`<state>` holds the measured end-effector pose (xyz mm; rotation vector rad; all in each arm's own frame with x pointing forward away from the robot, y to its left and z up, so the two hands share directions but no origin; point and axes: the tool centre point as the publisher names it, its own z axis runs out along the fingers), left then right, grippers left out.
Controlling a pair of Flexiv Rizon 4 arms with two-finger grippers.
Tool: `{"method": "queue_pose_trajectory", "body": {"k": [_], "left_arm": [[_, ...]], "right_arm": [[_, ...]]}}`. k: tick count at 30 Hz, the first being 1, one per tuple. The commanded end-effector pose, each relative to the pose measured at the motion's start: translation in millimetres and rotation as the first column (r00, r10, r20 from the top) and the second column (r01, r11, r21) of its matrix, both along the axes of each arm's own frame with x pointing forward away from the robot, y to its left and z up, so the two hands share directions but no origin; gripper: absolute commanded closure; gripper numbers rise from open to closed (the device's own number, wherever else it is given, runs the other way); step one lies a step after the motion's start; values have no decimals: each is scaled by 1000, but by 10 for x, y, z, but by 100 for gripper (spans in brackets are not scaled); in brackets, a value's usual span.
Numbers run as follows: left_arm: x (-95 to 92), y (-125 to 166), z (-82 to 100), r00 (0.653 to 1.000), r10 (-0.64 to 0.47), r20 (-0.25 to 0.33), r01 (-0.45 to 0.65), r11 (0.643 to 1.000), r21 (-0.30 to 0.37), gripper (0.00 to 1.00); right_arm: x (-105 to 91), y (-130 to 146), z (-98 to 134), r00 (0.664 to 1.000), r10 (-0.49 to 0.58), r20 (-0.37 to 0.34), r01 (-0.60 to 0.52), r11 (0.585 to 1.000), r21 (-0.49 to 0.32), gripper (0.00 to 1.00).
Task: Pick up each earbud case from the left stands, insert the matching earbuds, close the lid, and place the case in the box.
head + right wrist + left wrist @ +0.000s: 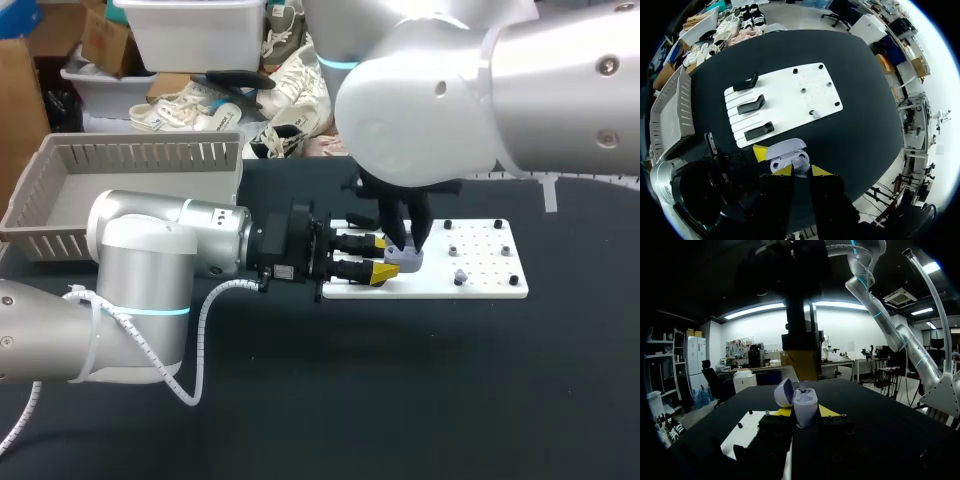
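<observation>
A lavender earbud case with its lid open is held over the white stand board by my left gripper, which is shut on its sides. In the left wrist view the case sits upright between the yellow tips, lid tilted back. My right gripper comes down from above, right over the case, shut on a small pale earbud. From the right wrist view the open case lies just under its tips. Another earbud rests on the board.
Three black stands line the board's left part, all bare. Small black pegs dot its right part. A grey slatted basket stands at the table's far left. Dark tabletop stretches in front of the board.
</observation>
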<state>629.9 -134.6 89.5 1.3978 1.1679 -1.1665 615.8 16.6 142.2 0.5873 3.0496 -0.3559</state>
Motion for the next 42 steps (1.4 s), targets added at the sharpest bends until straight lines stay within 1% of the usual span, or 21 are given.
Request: {"method": "queue_pose_trajectory", "body": {"k": [1, 29, 31, 33, 35, 36, 42], "left_arm": [[-9, -3, -6, 1000, 4, 2, -4, 1000, -1, 100], [-9, -3, -6, 1000, 4, 2, -4, 1000, -1, 100], [-9, -3, -6, 1000, 4, 2, -4, 1000, -1, 100], [-9, -3, -6, 1000, 4, 2, -4, 1000, -1, 100], [-9, -3, -6, 1000, 4, 2, -4, 1000, -1, 100], [-9, -3, -6, 1000, 4, 2, -4, 1000, -1, 100], [-9, -3, -6, 1000, 4, 2, -4, 1000, -1, 100]], "right_arm": [[12, 0, -19, 1000, -4, -4, 4, 1000, -5, 100], [8, -6, -108, 1000, -19, -18, 19, 1000, -7, 100], [7, -6, -110, 1000, -19, -18, 19, 1000, -6, 95], [4, -6, -111, 1000, -19, -16, 19, 1000, -5, 92], [1, -4, -112, 1000, -19, -16, 19, 1000, -4, 77], [1, -4, -112, 1000, -18, -16, 18, 1000, -3, 74], [-14, 3, -99, 1000, -18, -8, 18, 1000, 2, 70]]}}
